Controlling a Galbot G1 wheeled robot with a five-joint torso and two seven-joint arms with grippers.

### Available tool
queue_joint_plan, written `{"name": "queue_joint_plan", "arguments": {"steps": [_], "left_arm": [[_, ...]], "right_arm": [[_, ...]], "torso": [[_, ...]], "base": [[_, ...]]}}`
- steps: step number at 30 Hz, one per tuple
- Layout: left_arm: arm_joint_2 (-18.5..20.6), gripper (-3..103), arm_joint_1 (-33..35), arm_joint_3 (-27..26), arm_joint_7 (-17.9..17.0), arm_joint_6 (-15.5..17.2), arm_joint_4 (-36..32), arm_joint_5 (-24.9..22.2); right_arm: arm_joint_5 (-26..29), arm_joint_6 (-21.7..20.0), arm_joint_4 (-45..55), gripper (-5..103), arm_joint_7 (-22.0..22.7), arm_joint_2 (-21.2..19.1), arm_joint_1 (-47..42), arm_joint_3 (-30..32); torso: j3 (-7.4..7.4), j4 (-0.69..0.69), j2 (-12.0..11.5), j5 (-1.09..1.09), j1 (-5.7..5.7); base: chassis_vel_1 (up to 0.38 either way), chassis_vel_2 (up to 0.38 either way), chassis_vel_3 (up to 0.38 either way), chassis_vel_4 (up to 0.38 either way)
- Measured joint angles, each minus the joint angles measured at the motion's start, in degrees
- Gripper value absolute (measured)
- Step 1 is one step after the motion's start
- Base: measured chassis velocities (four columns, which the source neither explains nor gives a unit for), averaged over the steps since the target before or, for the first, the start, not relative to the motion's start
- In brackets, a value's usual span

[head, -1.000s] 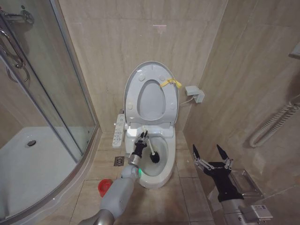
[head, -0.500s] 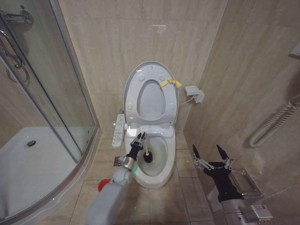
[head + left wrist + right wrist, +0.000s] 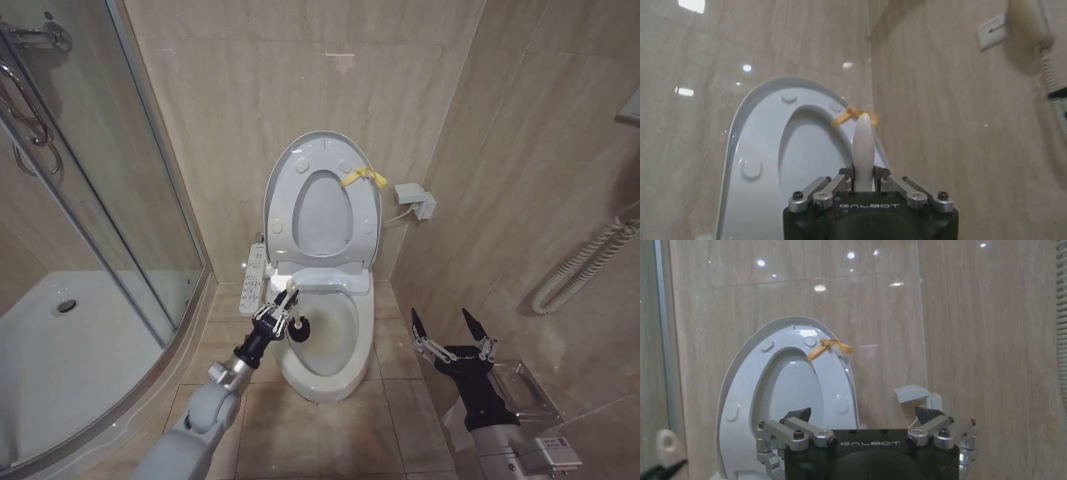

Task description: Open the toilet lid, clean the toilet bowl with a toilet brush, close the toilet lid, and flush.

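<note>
Brush held at the bowl's left rim

Frame centre: the left gripper (image 3: 280,311) clamps the toilet brush (image 3: 297,331) handle, head over the toilet bowl (image 3: 325,370); lower right, the right gripper (image 3: 450,330) is spread, idle.

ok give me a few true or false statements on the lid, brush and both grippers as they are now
1. The lid stands raised against the wall. True.
2. The left gripper is open and holds nothing. False: it is shut on the brush.
3. The brush head is at the bowl's left rim. True.
4. The right gripper grips the lid. False: it is open, apart from the toilet, on the right.
</note>
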Motion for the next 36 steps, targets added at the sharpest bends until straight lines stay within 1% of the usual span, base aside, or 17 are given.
{"name": "queue_joint_plan", "arguments": {"steps": [2, 3, 8, 9, 12, 13, 17, 18, 22, 23, 25, 26, 28, 30, 32, 35, 36], "left_arm": [[1.5, 19, 3.6, -1.5, -0.8, 0.5, -4.7, 0.0], [1.5, 19, 3.6, -1.5, -0.8, 0.5, -4.7, 0.0], [3.6, 19, 10.3, -6.3, -2.5, 1.3, -14.4, -0.5], [3.6, 19, 10.3, -6.3, -2.5, 1.3, -14.4, -0.5], [3.6, 19, 13.9, -9.6, -3.6, 2.2, -19.5, 0.2], [3.6, 19, 13.9, -9.6, -3.6, 2.2, -19.5, 0.2], [2.5, 19, 20.1, -15.0, -4.9, 2.6, -25.0, 0.9], [2.5, 19, 20.1, -15.0, -4.9, 2.6, -25.0, 0.9], [-0.6, 19, 27.2, -20.6, -6.5, 2.4, -27.8, 1.4], [-0.6, 19, 27.2, -20.6, -6.5, 2.4, -27.8, 1.4], [-2.7, 19, 30.6, -23.5, -7.8, 1.4, -27.9, 1.8], [-2.7, 19, 30.6, -23.5, -7.8, 1.4, -27.9, 1.8], [-4.4, 19, 33.3, -26.0, -9.0, 0.6, -28.1, 1.8], [-5.7, 19, 35.3, -28.2, -9.7, 0.2, -28.3, 1.9], [-6.4, 19, 35.9, -29.2, -9.9, -0.3, -28.0, 2.0], [-8.3, 19, 36.2, -31.8, -10.7, -2.1, -24.9, 2.2], [-8.3, 19, 36.2, -31.8, -10.7, -2.1, -24.9, 2.2]], "right_arm": [[0.0, 0.0, 0.0, 100, 0.0, 0.0, 0.0, 0.0], [0.0, 0.0, 0.0, 100, 0.0, 0.0, 0.0, 0.0], [0.0, 0.0, 0.0, 100, 0.0, 0.0, 0.0, 0.0], [0.0, 0.0, 0.0, 100, 0.0, 0.0, 0.0, 0.0], [0.0, 0.0, 0.0, 100, 0.0, 0.0, 0.0, 0.0], [0.0, 0.0, 0.0, 100, 0.0, 0.0, 0.0, 0.0], [0.0, 0.0, 0.0, 100, 0.0, 0.0, 0.0, 0.0], [0.0, 0.0, 0.0, 100, 0.0, 0.0, 0.0, 0.0], [0.0, 0.0, 0.0, 100, 0.0, 0.0, 0.0, 0.0], [0.0, 0.0, 0.0, 100, 0.0, 0.0, 0.0, 0.0], [0.0, 0.0, 0.0, 100, 0.0, 0.0, 0.0, 0.0], [0.0, 0.0, 0.0, 100, 0.0, 0.0, 0.0, 0.0], [0.0, 0.0, 0.0, 100, 0.0, 0.0, 0.0, 0.0], [0.0, 0.0, 0.0, 100, 0.0, 0.0, 0.0, 0.0], [0.0, 0.0, 0.0, 100, 0.0, 0.0, 0.0, 0.0], [0.0, 0.0, 0.0, 100, 0.0, 0.0, 0.0, 0.0], [0.0, 0.0, 0.0, 100, 0.0, 0.0, 0.0, 0.0]], "torso": [[0.00, 0.01, 0.0, 0.01, -0.01], [0.00, 0.01, 0.0, 0.01, -0.01], [0.00, 0.01, 0.0, 0.01, 0.00], [0.00, 0.01, 0.0, 0.01, 0.00], [0.00, 0.00, 0.0, 0.02, -0.01], [0.00, 0.00, 0.0, 0.02, -0.01], [0.00, 0.00, 0.0, 0.02, 0.00], [0.00, 0.00, 0.0, 0.02, 0.00], [0.00, 0.01, 0.0, 0.02, -0.01], [0.00, 0.01, 0.0, 0.02, -0.01], [0.00, 0.01, 0.0, 0.02, -0.01], [0.00, 0.01, 0.0, 0.02, -0.01], [0.00, 0.00, 0.0, 0.02, 0.00], [0.00, 0.01, 0.0, 0.03, 0.00], [0.00, 0.02, 0.0, 0.03, 0.00], [0.00, 0.01, 0.0, 0.03, 0.00], [0.00, 0.01, 0.0, 0.03, 0.00]], "base": [[0.000, 0.000, 0.000, 0.000], [0.000, 0.000, 0.000, 0.000], [0.000, 0.000, 0.000, 0.000], [0.000, 0.000, 0.000, 0.000], [0.000, 0.000, 0.000, 0.000], [0.000, 0.000, 0.000, 0.000], [0.000, 0.000, 0.000, 0.000], [0.000, 0.000, 0.000, 0.000], [0.000, 0.000, 0.000, 0.000], [0.000, 0.000, 0.000, 0.000], [0.000, 0.000, 0.000, 0.000], [0.000, 0.000, 0.000, 0.000], [0.000, 0.000, 0.000, 0.000], [0.000, 0.000, 0.000, 0.000], [0.000, 0.000, 0.000, 0.000], [0.000, 0.000, 0.000, 0.000], [0.000, 0.000, 0.000, 0.000]]}}
